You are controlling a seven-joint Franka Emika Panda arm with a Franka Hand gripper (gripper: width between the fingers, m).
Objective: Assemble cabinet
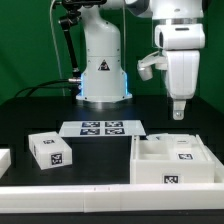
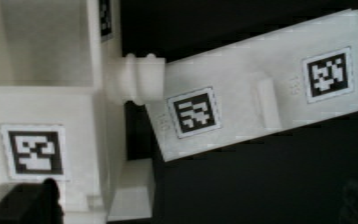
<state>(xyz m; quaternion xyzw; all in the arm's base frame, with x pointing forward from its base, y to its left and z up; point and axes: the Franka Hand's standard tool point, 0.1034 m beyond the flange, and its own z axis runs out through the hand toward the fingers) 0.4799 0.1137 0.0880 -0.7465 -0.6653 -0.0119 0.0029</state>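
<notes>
I see the big white cabinet [image 1: 150, 168] on the black tabletop [image 1: 100, 158], at the exterior view's right. My jaws hang in the air above it. I cannot tell if they are open or closed. A small white block [image 1: 50, 150] sits well apart, toward the exterior view's left.

Robotics lab: fixed arm base [image 1: 103, 72], black table [image 1: 25, 115], tagged marker board [image 1: 100, 128].

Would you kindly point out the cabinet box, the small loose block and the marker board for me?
cabinet box [image 1: 150, 172]: exterior view, front wall.
small block [image 1: 50, 150]: exterior view, middle of its tagged body.
marker board [image 1: 102, 128]: exterior view, centre among its tags.
</notes>
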